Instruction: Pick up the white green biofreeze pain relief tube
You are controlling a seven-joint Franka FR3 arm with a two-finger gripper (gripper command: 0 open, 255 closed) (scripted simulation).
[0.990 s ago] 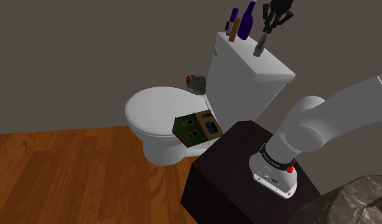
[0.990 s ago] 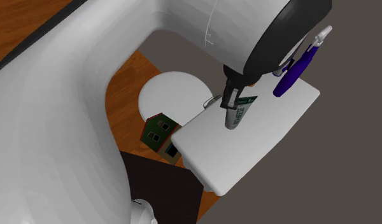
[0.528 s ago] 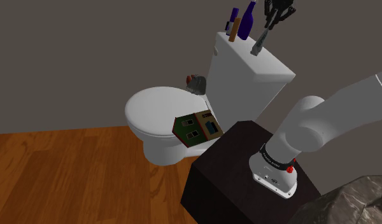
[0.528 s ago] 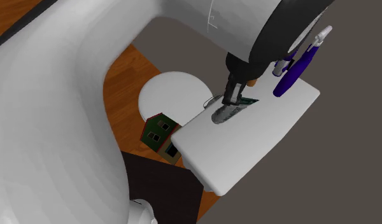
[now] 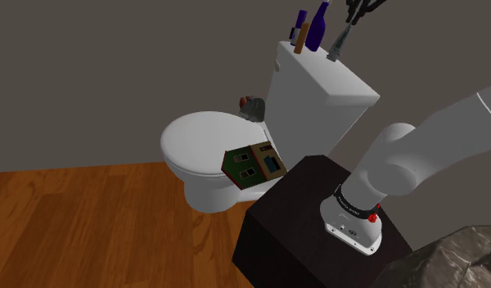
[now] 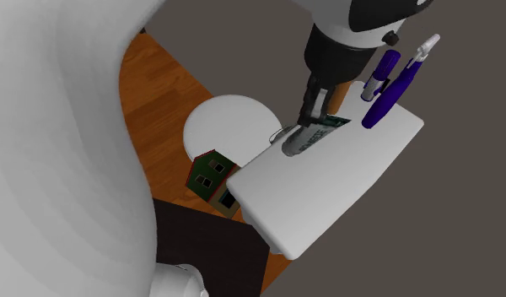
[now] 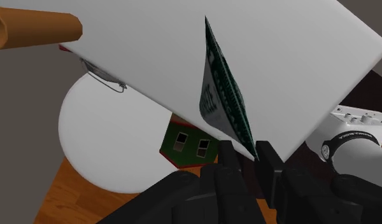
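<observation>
Shoulder view: dim overall. The grey wall is dark and even. The toilet, centre frame, is the brightest area, with soft shading on its underside. The wood floor, lower left, is warm and mid-toned; the stand is near black.

Second exterior view: the arm, left, shows a smooth grey gradient.

Wrist view: the tank lid is flat white; the tube clasped in the pincer has one face in grey shade.
</observation>
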